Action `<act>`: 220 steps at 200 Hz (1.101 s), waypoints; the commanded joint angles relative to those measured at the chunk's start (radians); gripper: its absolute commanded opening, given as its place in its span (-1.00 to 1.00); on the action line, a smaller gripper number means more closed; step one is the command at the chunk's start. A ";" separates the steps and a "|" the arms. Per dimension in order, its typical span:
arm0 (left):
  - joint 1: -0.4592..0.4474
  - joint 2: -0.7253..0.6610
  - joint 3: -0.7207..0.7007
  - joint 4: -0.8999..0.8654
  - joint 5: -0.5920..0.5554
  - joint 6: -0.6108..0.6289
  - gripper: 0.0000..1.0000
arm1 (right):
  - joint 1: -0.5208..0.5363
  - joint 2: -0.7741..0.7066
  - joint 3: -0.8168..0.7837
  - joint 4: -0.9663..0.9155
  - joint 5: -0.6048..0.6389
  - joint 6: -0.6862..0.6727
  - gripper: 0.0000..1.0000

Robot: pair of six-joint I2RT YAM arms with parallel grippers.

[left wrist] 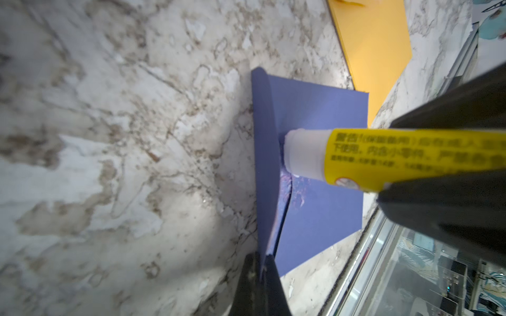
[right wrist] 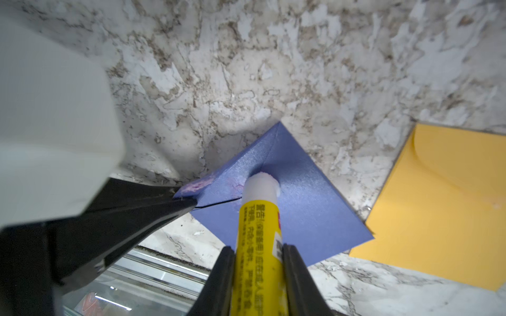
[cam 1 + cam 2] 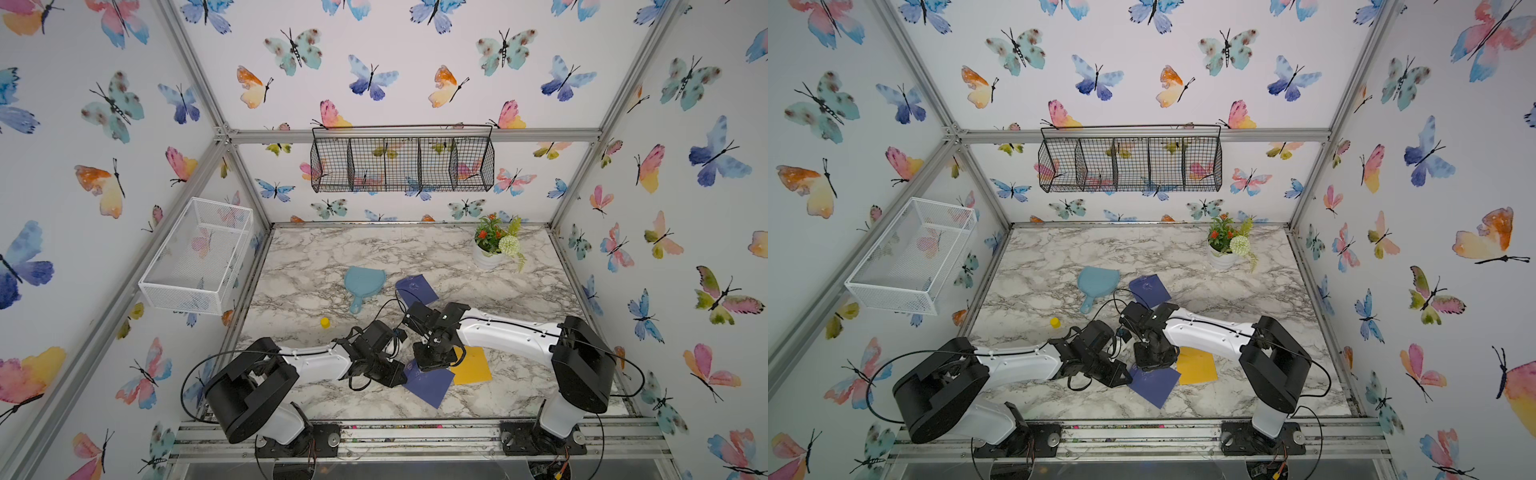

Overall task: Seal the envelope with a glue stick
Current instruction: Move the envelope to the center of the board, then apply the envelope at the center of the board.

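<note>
Pressing glue stick (image 2: pixel 258 227), clamped in right gripper (image 2: pixel 258 250), against blue envelope (image 2: pixel 309 213) beneath lifted flap (image 1: pixel 262 123); left gripper (image 1: pixel 260 258) pinched closed on flap. Risk: hard stroke dragging envelope, tearing flap.

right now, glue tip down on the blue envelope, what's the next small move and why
Probably slide the glue stick along the blue envelope under the raised flap: the right pincer presses its white tip there, smears show only in one patch, and the left pincer holds the flap up.

Bright, even light; blurry close foregrounds.
</note>
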 commanded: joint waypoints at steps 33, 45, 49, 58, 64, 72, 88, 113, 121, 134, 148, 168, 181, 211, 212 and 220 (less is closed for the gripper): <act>0.039 0.038 -0.015 0.018 0.103 0.006 -1.00 | 0.037 0.037 0.068 -0.063 0.057 0.025 -0.96; 0.042 0.045 -0.016 0.020 0.105 0.005 -1.00 | 0.041 0.038 0.067 -0.064 0.052 0.028 -0.96; 0.045 0.047 -0.018 0.021 0.106 0.004 -1.00 | 0.042 0.038 0.066 -0.064 0.049 0.030 -0.96; 0.050 0.049 -0.019 0.025 0.109 0.005 -1.00 | 0.045 0.036 0.062 -0.065 0.044 0.033 -0.96; 0.053 0.048 -0.020 0.027 0.108 0.003 -1.00 | 0.046 0.032 0.060 -0.066 0.040 0.035 -0.96; 0.057 0.048 -0.022 0.029 0.107 0.003 -1.00 | 0.048 0.029 0.057 -0.062 0.034 0.037 -0.96; 0.063 0.043 -0.026 0.028 0.100 0.004 -1.00 | 0.048 0.027 0.056 -0.059 0.016 0.040 -0.96; 0.065 0.045 -0.026 0.030 0.099 0.005 -1.00 | 0.051 0.027 0.046 -0.050 -0.011 0.037 -0.96; 0.065 0.047 -0.026 0.030 0.098 0.006 -1.00 | 0.052 0.030 0.043 -0.051 -0.014 0.036 -0.96; 0.065 0.049 -0.025 0.027 0.097 0.005 -1.00 | 0.052 0.032 0.042 -0.051 -0.018 0.036 -0.96; 0.065 0.047 -0.027 0.028 0.094 0.004 -1.00 | 0.055 0.038 0.042 -0.052 -0.022 0.034 -0.96; 0.065 0.047 -0.032 0.034 0.100 0.004 -1.00 | 0.057 0.048 0.040 -0.061 -0.009 0.033 -0.96; 0.065 0.049 -0.030 0.034 0.100 0.006 -1.00 | 0.060 0.060 0.046 -0.073 -0.003 0.031 -0.96; 0.065 0.051 -0.032 0.033 0.100 0.005 -1.00 | 0.066 0.070 0.050 -0.094 0.016 0.030 -0.96; 0.065 0.052 -0.031 0.034 0.100 0.005 -1.00 | 0.066 0.071 0.050 -0.094 0.016 0.031 -0.96; 0.065 0.052 -0.032 0.036 0.101 0.005 -1.00 | 0.068 0.072 0.048 -0.095 0.016 0.030 -0.96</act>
